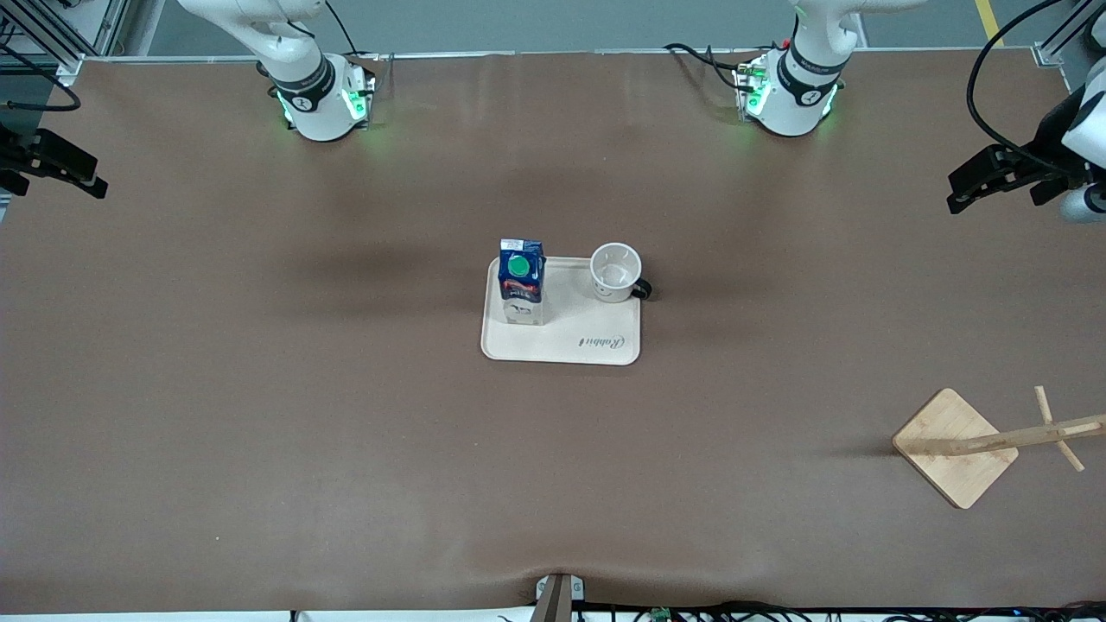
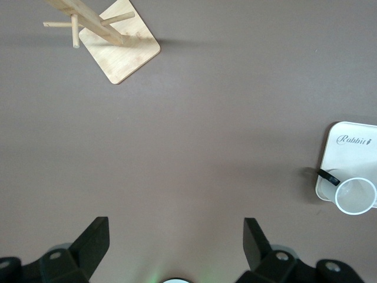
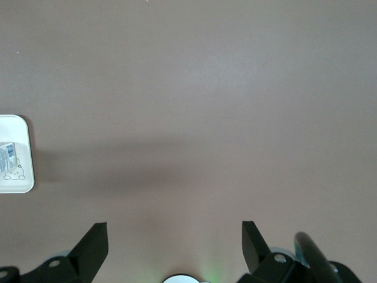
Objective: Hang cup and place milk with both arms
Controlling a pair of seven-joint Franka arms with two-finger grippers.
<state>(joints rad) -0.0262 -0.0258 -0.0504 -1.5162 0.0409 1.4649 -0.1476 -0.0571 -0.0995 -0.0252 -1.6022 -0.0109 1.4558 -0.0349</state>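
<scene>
The cream tray (image 1: pixel 605 345) carries the milk (image 1: pixel 522 281) and an empty cup (image 1: pixel 616 272); both arms wait, left gripper (image 2: pixel 175 244) and right gripper (image 3: pixel 174 244) spread. Only the front and left wrist views show the wooden rack (image 2: pixel 121 50).

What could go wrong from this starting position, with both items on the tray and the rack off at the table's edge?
1. The milk is tall and narrow; an off-centre grasp by the open right claw could tip it on the tray.
2. The cup sits at the tray's corner, its black handle overhanging the rim; a nudge from the open left claw may push it off.
3. The rack's pegs are thin, so hooking the handle needs precise alignment.
</scene>
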